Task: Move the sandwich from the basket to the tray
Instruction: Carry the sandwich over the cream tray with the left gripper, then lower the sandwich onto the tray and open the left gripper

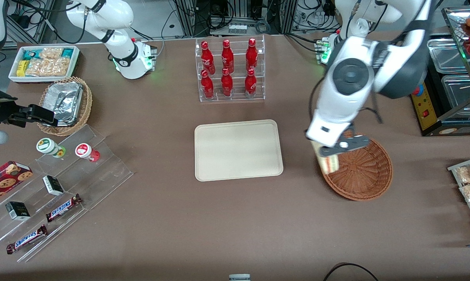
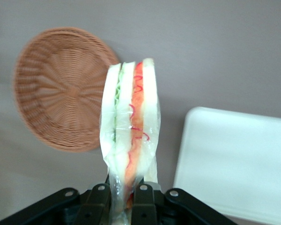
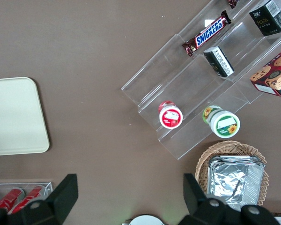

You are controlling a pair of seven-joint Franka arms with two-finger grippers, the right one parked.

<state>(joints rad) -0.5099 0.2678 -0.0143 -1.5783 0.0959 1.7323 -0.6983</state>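
My left gripper point(image 1: 332, 150) hangs over the rim of the reddish-brown wicker basket point(image 1: 361, 171) on the side facing the tray, shut on the sandwich point(image 1: 327, 162). In the left wrist view the black fingers point(image 2: 143, 199) pinch the plastic-wrapped sandwich point(image 2: 131, 122) at its narrow end, and the wedge sticks out with its red-orange and green filling edge showing. The basket point(image 2: 61, 89) lies below it with nothing inside. The cream-beige tray point(image 1: 238, 150) rests flat on the brown table beside the basket, toward the parked arm's end, and its rounded corner point(image 2: 234, 159) shows near the sandwich.
A clear rack of red bottles point(image 1: 229, 70) stands farther from the front camera than the tray. A tan basket with foil point(image 1: 65, 103), a white snack bin point(image 1: 43, 62) and acrylic steps with candy bars point(image 1: 55, 183) lie toward the parked arm's end. Metal trays point(image 1: 453, 70) sit beside the working arm.
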